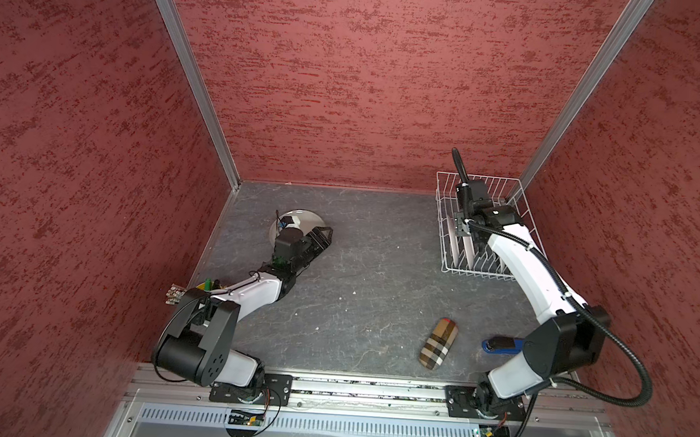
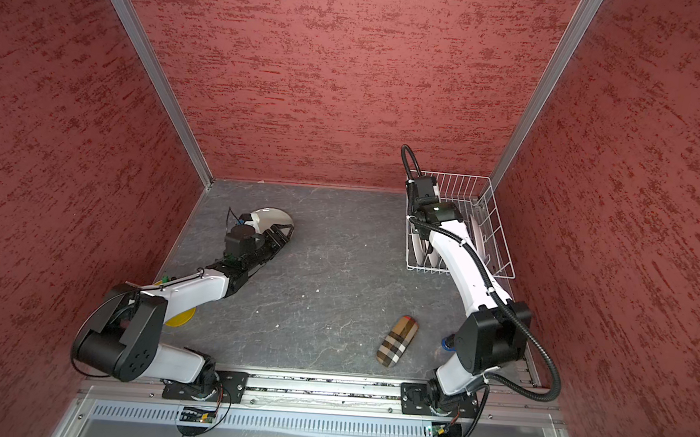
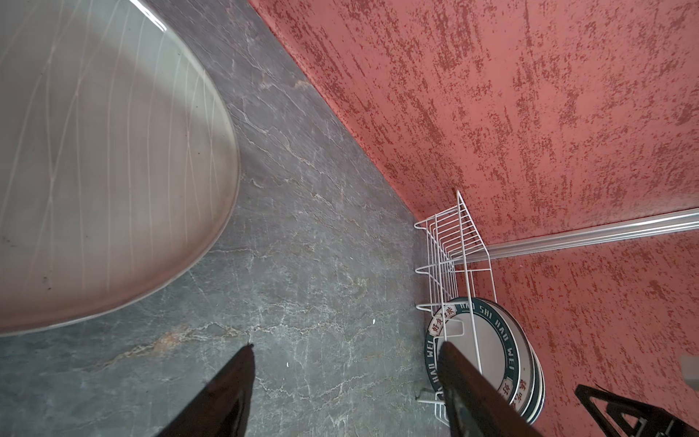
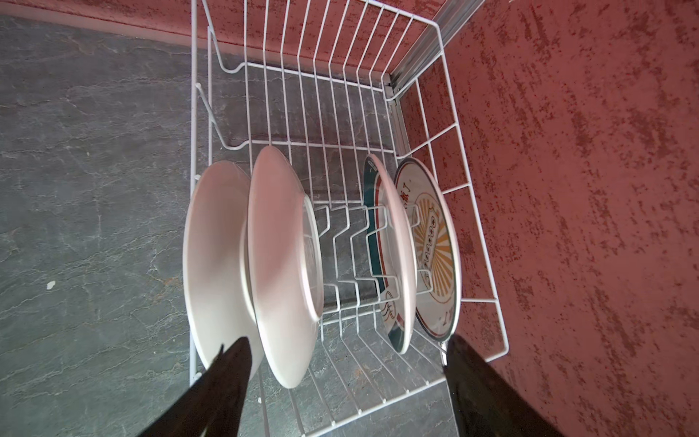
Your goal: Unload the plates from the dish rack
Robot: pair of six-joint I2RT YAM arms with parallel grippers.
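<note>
A pale grey plate (image 1: 303,218) (image 3: 94,170) lies flat on the table at the back left. My left gripper (image 1: 324,238) (image 3: 346,348) hovers open just beside its near edge, with only bare table between the fingers. The white wire dish rack (image 1: 478,273) (image 4: 472,189) stands in the back right corner. My right gripper (image 1: 463,230) (image 4: 348,340) hangs open over it, holding nothing. In the rack stand two white plates (image 4: 280,265) showing their backs, a dark-rimmed plate (image 4: 393,257) and a sunburst plate (image 4: 435,246).
A plaid case (image 1: 438,343) lies on the table at the front right. A blue object (image 1: 498,345) sits under the right arm. A yellow disc (image 2: 179,319) shows beneath the left arm. Red walls close in the table on three sides.
</note>
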